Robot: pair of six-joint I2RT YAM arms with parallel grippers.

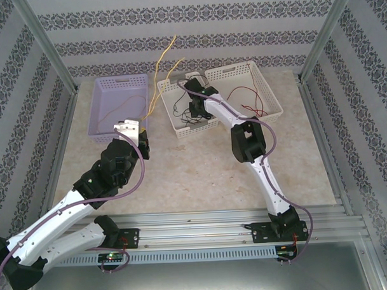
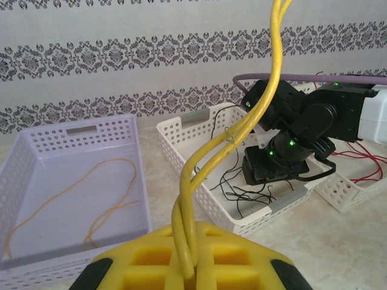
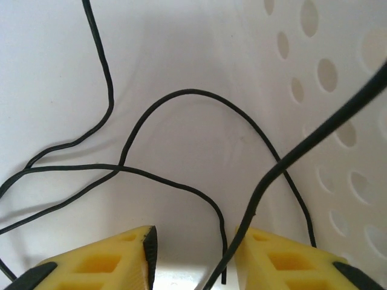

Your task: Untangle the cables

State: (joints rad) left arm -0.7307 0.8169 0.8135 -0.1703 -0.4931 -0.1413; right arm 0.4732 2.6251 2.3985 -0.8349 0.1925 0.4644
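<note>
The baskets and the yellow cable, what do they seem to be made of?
White basket: likely molded plastic, smooth with a slight sheen; regular punched holes in its walls.
Lavender basket: same look, apparently plastic, with a molded handle slot.
Yellow cable: probably plastic- or rubber-coated wire, glossy; it bends in smooth springy curves. The core can't be seen.

Bright, even, diffuse light. You see soft shadows under the black cables (image 3: 187,90); the nearest strand (image 3: 326,124) looks blurred, perhaps too close.

Three baskets (image 1: 118,78), two arms (image 1: 247,140) (cables (image 2: 184,229) uncounted)
</note>
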